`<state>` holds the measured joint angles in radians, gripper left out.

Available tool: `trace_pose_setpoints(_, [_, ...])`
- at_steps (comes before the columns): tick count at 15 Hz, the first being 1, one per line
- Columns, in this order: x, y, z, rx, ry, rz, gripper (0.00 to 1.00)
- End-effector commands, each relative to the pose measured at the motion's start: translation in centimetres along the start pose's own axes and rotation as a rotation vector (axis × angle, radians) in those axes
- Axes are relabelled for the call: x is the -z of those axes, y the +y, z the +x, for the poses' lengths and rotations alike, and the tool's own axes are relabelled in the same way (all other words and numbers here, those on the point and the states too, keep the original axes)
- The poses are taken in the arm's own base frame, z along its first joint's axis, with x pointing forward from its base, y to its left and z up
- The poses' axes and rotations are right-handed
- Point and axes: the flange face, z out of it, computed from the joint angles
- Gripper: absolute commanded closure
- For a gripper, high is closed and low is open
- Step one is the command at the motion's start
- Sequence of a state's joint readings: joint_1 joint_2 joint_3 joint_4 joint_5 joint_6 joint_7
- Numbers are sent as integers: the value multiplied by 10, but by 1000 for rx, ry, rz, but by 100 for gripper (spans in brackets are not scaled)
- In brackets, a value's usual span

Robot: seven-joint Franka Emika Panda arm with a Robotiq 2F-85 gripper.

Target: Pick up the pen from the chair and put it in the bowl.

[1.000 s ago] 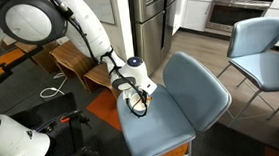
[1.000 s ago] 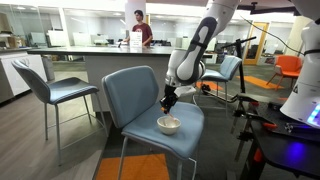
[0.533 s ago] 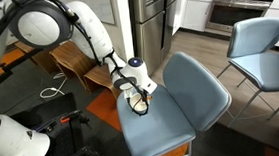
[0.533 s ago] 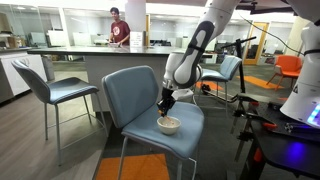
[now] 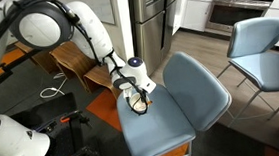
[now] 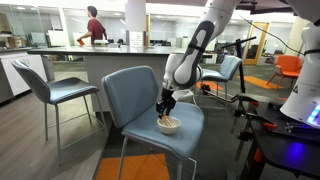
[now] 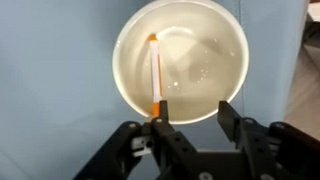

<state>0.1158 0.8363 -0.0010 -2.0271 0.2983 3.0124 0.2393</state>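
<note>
Sits a touch lower than a second ago, with the gripper (image 6: 165, 108) now just above the bowl (image 6: 169, 126); likewise shows the person (image 6: 92, 25) behind the counter further along. Blue-grey chair (image 6: 128, 92) bearing it all, with the bowl resting on the padded seat. From the wrist view: jaws spread wide and gripping nothing, with the pen (image 7: 154, 70) lying inside the bowl, slanting from the far wall to the near rim, lower end close to the gripper. Reads as the release step, with the task all but finished. Best done by rising straight up, keeping the jaws apart, so as not to catch the pen's end or nudge the light bowl across the seat. No brand, label or writing legible anywhere.
</note>
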Motion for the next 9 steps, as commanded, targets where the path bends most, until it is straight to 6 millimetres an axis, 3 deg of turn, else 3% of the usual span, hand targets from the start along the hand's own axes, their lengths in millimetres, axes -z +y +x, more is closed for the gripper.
trace_pose_setpoints(1, [19,-3,-3,25,-62,20,10])
trace_pose_setpoints(3, [28,-3,-10,81,-102,0,0])
trace_pose_setpoints(9, [73,-4,-30,275,-210,-45,0])
